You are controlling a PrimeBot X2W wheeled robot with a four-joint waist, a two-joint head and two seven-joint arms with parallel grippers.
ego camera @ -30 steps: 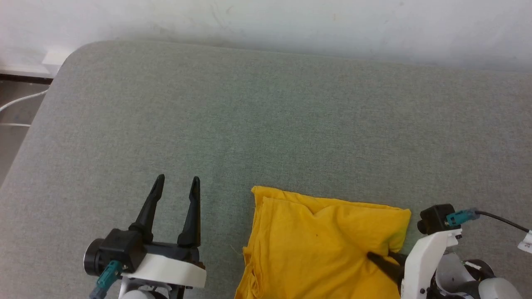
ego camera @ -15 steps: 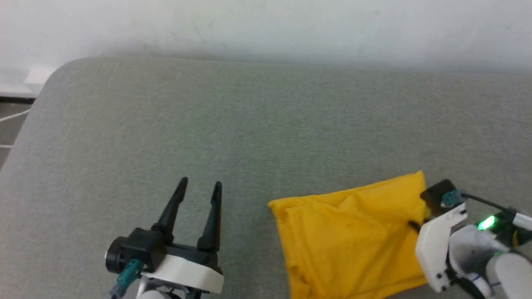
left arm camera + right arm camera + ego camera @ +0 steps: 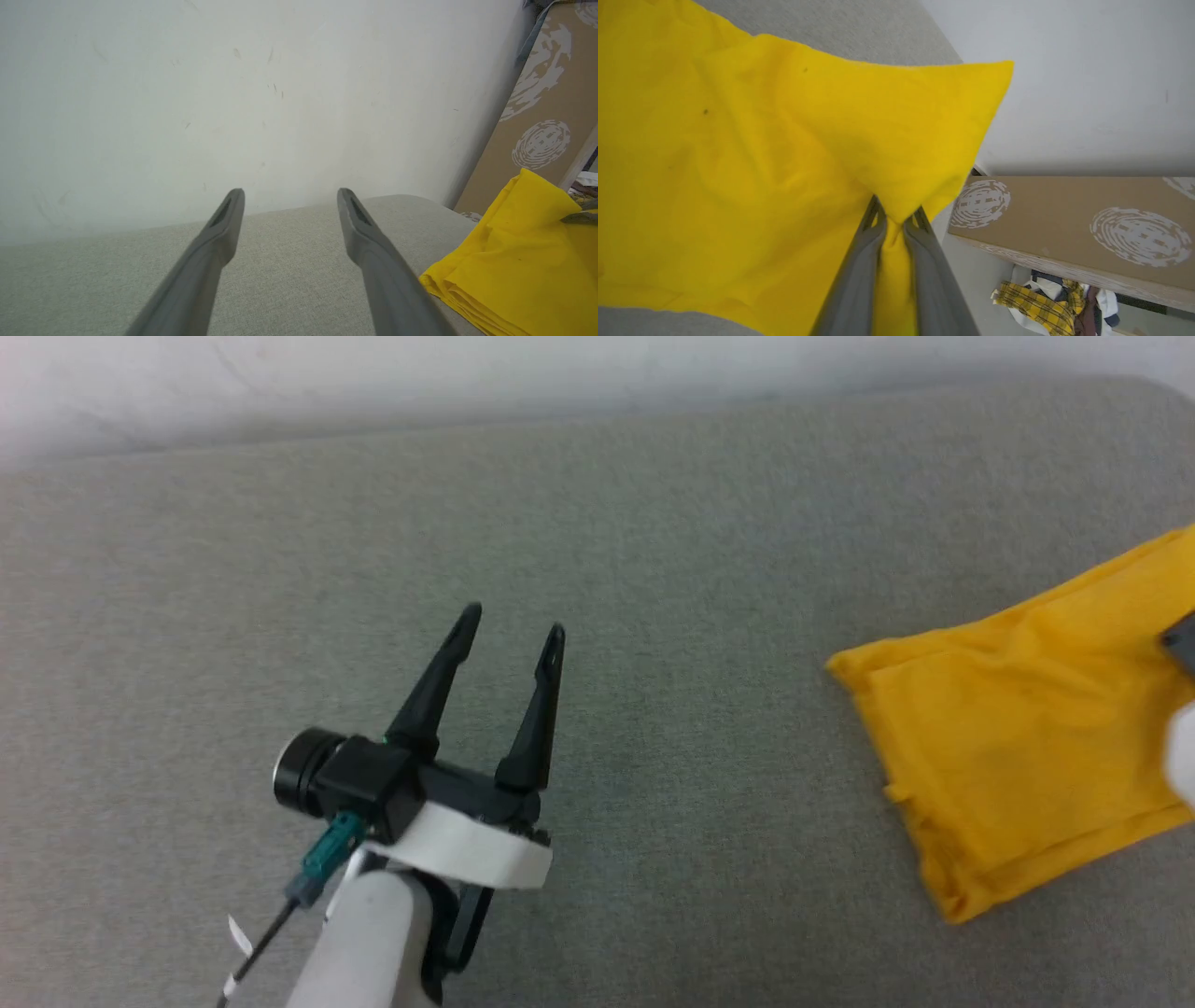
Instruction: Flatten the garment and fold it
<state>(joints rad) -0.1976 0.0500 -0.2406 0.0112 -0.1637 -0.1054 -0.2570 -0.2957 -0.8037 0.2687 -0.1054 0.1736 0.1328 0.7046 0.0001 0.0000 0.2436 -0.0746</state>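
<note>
The mustard-yellow garment [image 3: 1018, 728] lies folded into a compact rectangle at the right edge of the grey surface [image 3: 653, 569]; its plain side faces up and no print shows. In the right wrist view my right gripper [image 3: 894, 219] is shut on a pinched fold of the garment [image 3: 738, 163] near its raised corner. My left gripper [image 3: 509, 625] hovers open over bare grey fabric, well left of the garment. In the left wrist view the left gripper [image 3: 289, 198] has nothing between its fingers, and the garment [image 3: 518, 266] sits at lower right.
A white wall [image 3: 233, 93] rises behind the surface. A brown cardboard panel with white round prints [image 3: 1087, 224] leans beside the right end. Plaid and other clothes [image 3: 1045, 303] lie heaped on the floor below it.
The head camera now looks further right, so the wall and surface shifted left. The garment has turned and its right corner is lifted by my right gripper. My left gripper stays open.
</note>
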